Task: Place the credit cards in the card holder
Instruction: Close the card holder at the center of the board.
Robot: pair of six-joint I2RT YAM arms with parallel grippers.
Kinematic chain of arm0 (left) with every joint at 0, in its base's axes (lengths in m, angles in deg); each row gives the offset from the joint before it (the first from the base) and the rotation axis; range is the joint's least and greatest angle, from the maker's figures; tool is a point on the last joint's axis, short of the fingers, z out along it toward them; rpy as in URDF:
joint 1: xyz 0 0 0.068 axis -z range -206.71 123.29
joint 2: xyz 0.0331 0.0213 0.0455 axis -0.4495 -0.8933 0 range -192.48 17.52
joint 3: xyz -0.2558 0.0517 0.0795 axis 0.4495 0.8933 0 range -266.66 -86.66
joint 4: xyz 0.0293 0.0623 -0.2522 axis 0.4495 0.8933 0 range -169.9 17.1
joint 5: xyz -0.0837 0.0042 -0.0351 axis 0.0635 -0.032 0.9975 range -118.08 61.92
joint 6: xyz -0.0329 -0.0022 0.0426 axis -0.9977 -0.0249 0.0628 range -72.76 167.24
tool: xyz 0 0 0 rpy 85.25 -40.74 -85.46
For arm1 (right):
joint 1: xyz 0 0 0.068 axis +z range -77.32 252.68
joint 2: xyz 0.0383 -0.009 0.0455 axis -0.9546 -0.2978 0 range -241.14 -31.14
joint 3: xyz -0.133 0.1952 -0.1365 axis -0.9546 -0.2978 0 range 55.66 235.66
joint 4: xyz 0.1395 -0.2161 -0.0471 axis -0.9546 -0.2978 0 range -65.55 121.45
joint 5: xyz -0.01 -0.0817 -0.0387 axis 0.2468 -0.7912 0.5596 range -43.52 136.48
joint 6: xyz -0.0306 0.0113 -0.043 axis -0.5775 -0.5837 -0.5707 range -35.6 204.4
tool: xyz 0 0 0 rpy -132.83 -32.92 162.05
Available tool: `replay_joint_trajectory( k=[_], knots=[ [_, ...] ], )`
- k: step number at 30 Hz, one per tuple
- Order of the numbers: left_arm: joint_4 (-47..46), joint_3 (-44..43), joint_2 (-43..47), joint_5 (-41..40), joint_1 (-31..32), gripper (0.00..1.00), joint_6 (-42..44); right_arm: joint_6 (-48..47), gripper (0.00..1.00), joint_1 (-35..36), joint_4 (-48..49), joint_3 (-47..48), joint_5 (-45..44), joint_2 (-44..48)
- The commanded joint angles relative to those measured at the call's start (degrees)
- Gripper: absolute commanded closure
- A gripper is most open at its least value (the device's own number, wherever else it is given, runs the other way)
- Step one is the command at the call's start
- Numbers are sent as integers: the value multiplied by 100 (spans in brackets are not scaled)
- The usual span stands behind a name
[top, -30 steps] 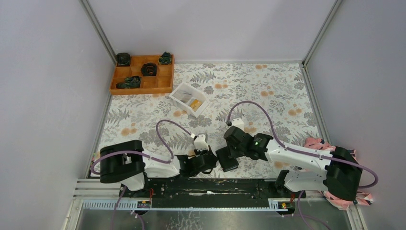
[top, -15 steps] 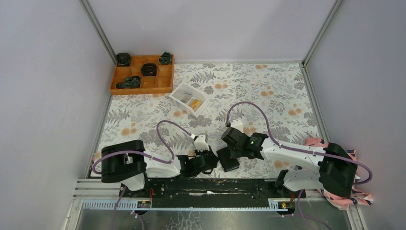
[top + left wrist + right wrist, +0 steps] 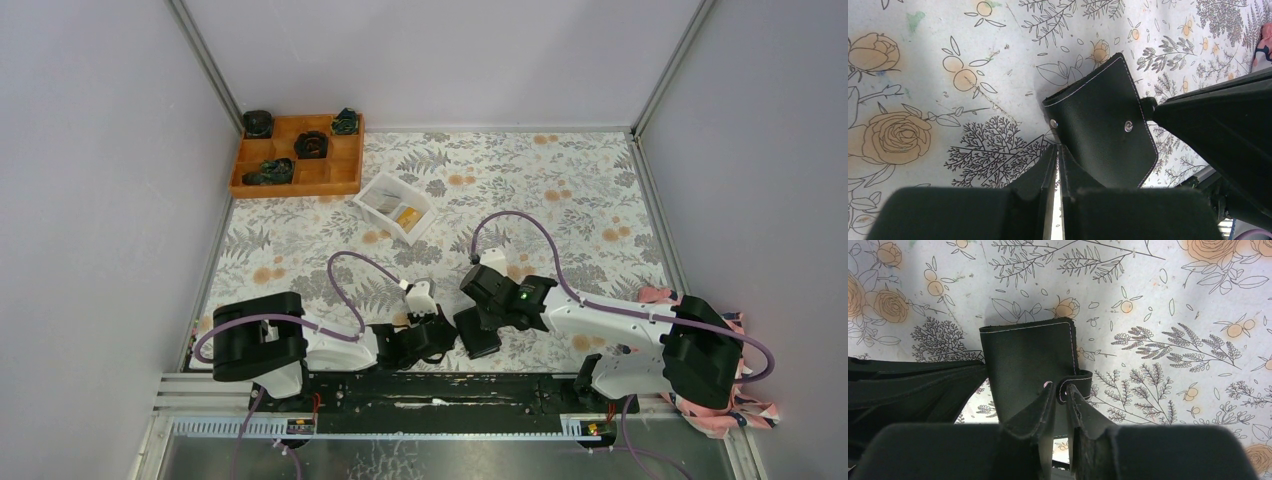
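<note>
Left gripper (image 3: 1058, 149): fingers (image 3: 1040, 170) are pressed almost together, and the thin slit between them is empty, with the tips against a side edge of the card holder (image 3: 1098, 135). Right gripper (image 3: 1060, 389): fingers (image 3: 1033, 412) are drawn close, and the holder's small clasp tab (image 3: 1074, 381) is caught between the tips. How firmly it is caught cannot be told.

The black outer face of the holder is turned to both wrist cameras, and two metal snap studs are seen on it in the left wrist view. The holder is between the two grippers at the near edge of the floral table cover (image 3: 560, 190), just ahead of the arm bases. Whether it rests flat on the cover or is lifted cannot be told.

The credit cards (image 3: 405, 217) are seen in the white tray (image 3: 412, 191), one orange-yellow and one whitish, well apart from the holder. An orange compartmented box (image 3: 343, 172) is set at the far left corner, with dark items in some cells. A pink cloth (image 3: 660, 297) is partly seen beside the right arm.
</note>
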Motion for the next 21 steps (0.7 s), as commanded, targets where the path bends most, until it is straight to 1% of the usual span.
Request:
replay_joint_trajectory(
  k=[1, 5, 9, 19, 21],
  knots=[
    [32, -45, -171, 66, 56, 88, 15, -48, 82, 63, -164, 249, -256, 17],
    [57, -84, -178, 57, 61, 88, 32, -24, 87, 85, -126, 205, -216, -8],
    [64, -71, -170, 49, 59, 88, 24, 18, 88, 107, -119, 168, -227, -25],
    [59, -98, -194, 45, 63, 89, 23, 95, 100, 144, -11, 81, -180, -72],
    [60, -99, -209, 50, 62, 89, 23, 106, 100, 157, -9, 71, -165, -90]
  ],
)
